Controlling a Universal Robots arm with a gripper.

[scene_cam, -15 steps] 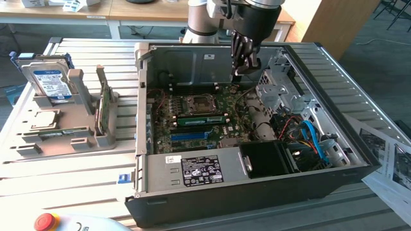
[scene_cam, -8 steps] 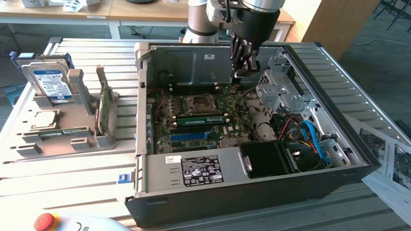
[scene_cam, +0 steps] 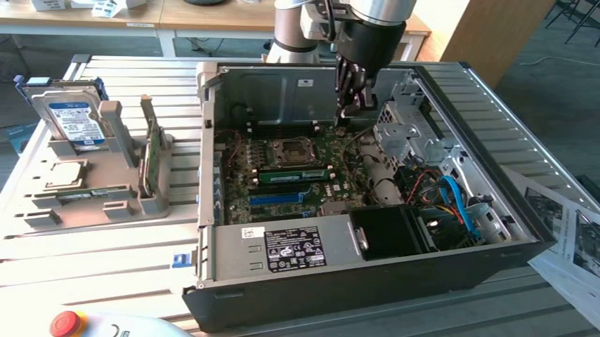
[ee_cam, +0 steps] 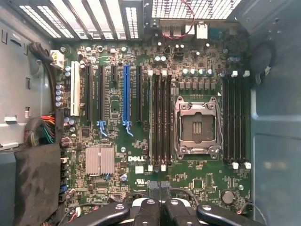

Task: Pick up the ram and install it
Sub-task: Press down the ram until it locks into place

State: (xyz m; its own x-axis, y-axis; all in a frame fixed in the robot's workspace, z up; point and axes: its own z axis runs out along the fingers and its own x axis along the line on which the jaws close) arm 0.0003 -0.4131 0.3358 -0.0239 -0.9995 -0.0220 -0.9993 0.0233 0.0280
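Here, the arm is reaching steeply down into the open computer case (scene_cam: 375, 295).
Its hand (scene_cam: 353, 111) is hanging with fingers together above the motherboard (ee_cam: 207, 169); the case is sitting mid-bench (scene_cam: 112, 253).

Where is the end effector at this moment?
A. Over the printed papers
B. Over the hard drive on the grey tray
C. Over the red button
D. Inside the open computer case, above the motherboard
D: the exterior view shows the end effector reaching down within the walls of the open computer case, and the wrist view looks straight onto the motherboard.
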